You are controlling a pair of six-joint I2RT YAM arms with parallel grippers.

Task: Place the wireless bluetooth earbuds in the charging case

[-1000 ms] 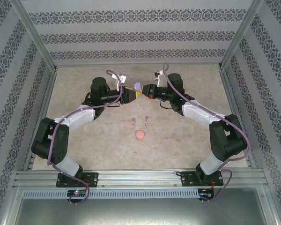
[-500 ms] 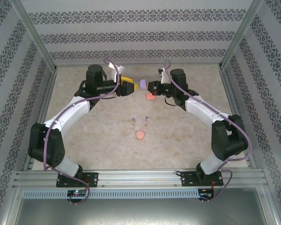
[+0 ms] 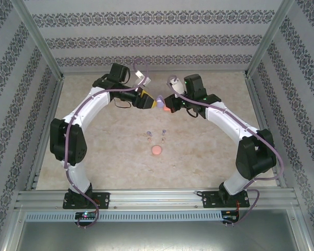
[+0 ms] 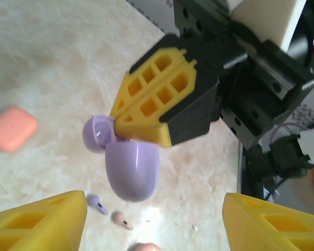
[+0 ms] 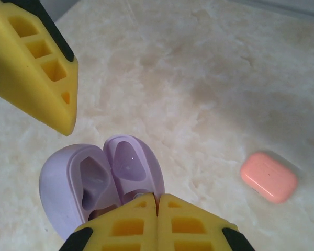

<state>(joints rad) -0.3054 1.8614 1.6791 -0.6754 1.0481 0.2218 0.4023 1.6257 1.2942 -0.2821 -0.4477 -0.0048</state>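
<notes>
Case (image 4: 132, 170) — glossy lilac, rounded, hinged open

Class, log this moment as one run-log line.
right gripper shut on purple case, lid open | left gripper open, facing it | purple earbud on table | salmon case closed, on table

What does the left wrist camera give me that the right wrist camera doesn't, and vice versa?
Left wrist: a purple earbud and a salmon earbud loose on the table. Right wrist: the hollow insides of the purple case, which is hinged open. Both: the right gripper shut on the purple case, the coral case lying on the table, and yellow fingers of the open left gripper.
</notes>
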